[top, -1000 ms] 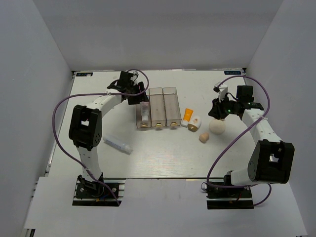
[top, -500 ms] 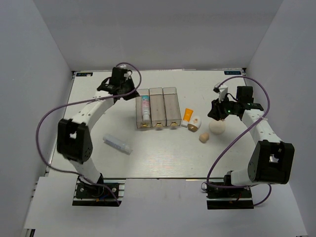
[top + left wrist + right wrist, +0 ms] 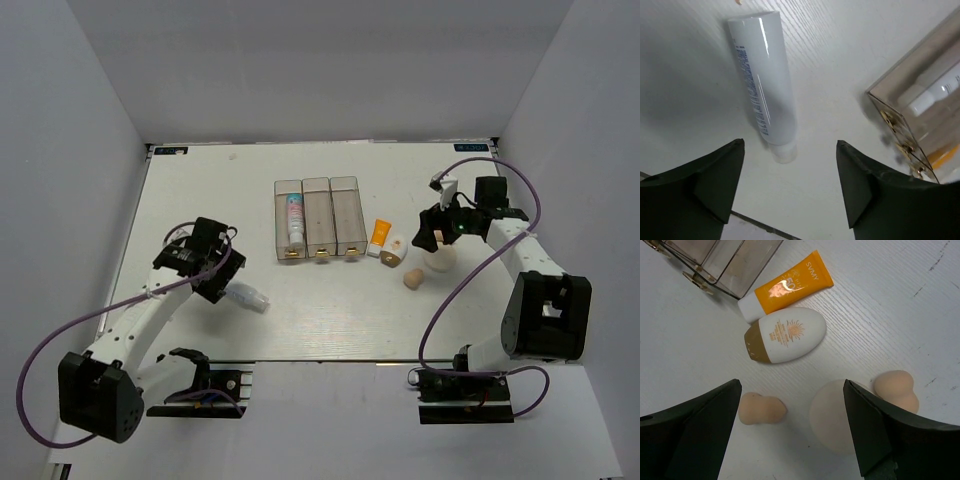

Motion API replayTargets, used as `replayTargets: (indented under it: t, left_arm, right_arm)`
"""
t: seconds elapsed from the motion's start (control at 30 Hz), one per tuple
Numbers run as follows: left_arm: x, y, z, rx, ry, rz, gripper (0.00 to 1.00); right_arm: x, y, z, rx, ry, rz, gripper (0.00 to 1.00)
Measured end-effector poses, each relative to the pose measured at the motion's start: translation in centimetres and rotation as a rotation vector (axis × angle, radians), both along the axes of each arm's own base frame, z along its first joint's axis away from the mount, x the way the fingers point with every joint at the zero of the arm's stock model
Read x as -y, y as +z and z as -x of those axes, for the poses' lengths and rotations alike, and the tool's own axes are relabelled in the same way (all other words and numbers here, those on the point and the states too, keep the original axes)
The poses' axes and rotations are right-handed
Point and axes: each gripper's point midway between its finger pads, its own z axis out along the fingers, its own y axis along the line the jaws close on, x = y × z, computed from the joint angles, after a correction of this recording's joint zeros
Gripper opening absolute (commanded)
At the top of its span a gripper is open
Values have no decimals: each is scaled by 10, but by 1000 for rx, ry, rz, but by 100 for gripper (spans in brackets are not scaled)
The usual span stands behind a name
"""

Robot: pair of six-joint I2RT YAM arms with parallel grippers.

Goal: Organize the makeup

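left tool [image 3: 790,146] is wide open over the white tube [image 3: 762,75] lying flat on the table [image 3: 840,45] near the tray [image 3: 910,117], looks light, slick and squishy so I'd pinch mid-body across the width, while the right tool [image 3: 792,386] gapes empty above the round puff [image 3: 832,416].

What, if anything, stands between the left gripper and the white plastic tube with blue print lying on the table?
Nothing visible. The left gripper is open over the white tube, whose cap end shows between the fingers; the clear three-compartment tray sits off to one side.
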Motion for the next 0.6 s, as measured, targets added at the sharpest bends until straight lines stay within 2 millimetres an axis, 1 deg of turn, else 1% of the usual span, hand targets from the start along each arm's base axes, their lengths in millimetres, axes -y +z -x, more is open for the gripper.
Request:
replayTargets:
  t: [0.07,0.2,0.33,0.43,0.47,0.5,0.57,0.6]
  left_arm:
    - [-3,-7,1,-30,31,-15,91]
    - [-6,-20,-4,-70,67,-40,92]
    - [-5,-43,-12,-122,73,-61,93]
    - [-5,-65,-14,-186,69,-85,85]
    - [-5,-71,-14,-206,66,-94,77]
    - [-6,-76,-14,-221,66,-98,73]
    - [-7,-82,-14,-237,57,-109,68]
    - [-7,-83,-15,-238,54,-110,62]
  right_arm:
    - [0,-2,0,-7,0,-1,87]
    - [-1,-2,0,-9,0,-7,86]
    - [-1,0,1,-6,0,-9,86]
    - [-1,3,1,4,0,-8,86]
    - [-1,5,1,9,0,-8,86]
    - [-1,6,1,13,0,-7,86]
    - [-1,8,1,21,-1,-6,86]
    - [-1,9,1,23,-2,-4,86]
